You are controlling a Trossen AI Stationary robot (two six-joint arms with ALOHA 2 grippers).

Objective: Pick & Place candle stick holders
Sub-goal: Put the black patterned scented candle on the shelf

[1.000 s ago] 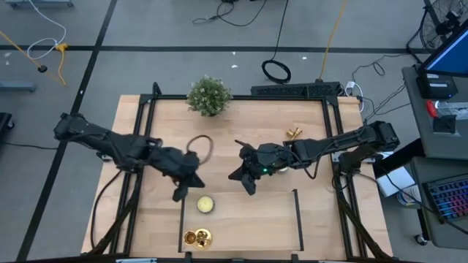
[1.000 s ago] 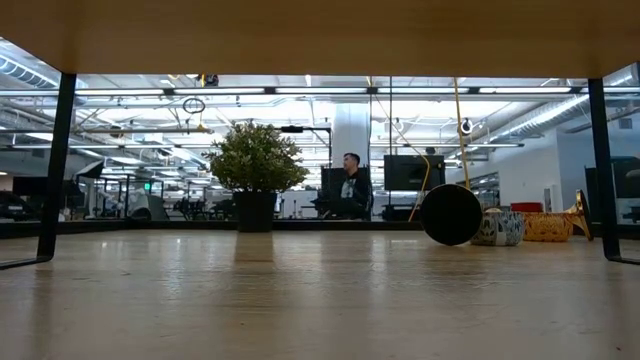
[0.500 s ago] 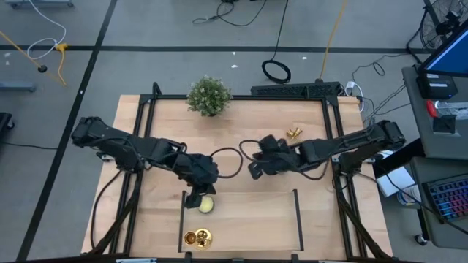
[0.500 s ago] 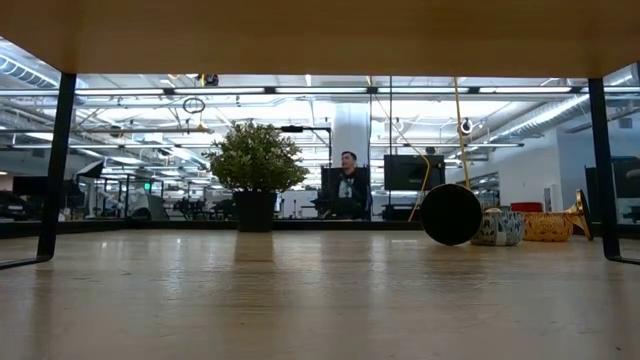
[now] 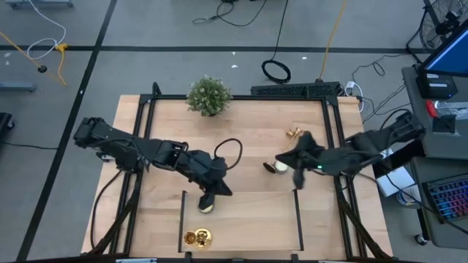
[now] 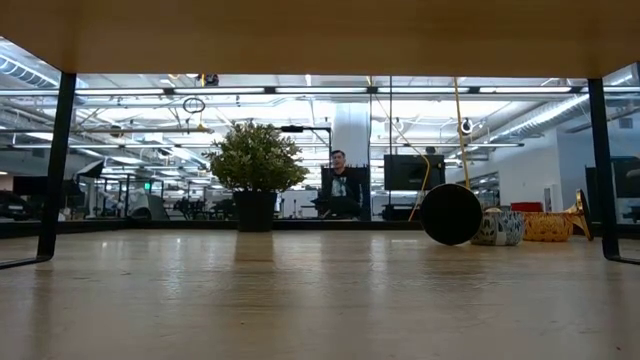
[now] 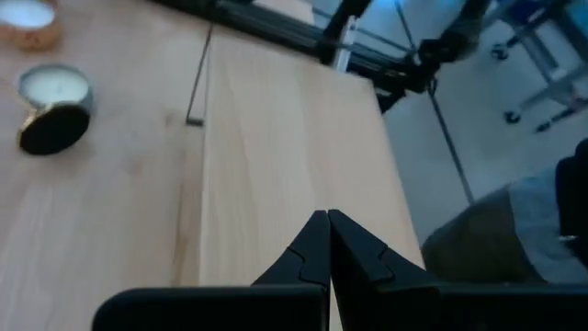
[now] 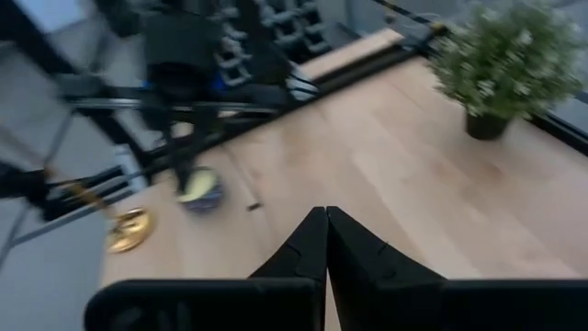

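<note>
Gold candle stick holders (image 5: 196, 237) sit together at the table's near edge; they also show in the right wrist view (image 8: 129, 230). Another gold holder (image 5: 294, 133) lies toward the far right and shows in the low view (image 6: 578, 212). My left gripper (image 5: 216, 191) hangs shut over mid-table, above a pale candle tin (image 5: 207, 207), with its fingers (image 7: 326, 234) holding nothing. My right gripper (image 5: 284, 162) is shut too (image 8: 326, 225), raised at the right beside a second candle tin (image 5: 276, 167).
A bushy potted plant (image 5: 209, 95) stands at the far edge, left of centre. A raised wooden shelf stands at the near middle. The second tin (image 7: 55, 97) rests by the dark base of the lying gold holder. Black frame rails (image 5: 333, 131) run along the table's sides.
My left gripper has gone toward the table's right and a little toward the near edge, ending over the pale candle tin. My right gripper has drawn back toward the right edge, risen and rolled, uncovering the second tin. Both stayed shut. No object has moved.
</note>
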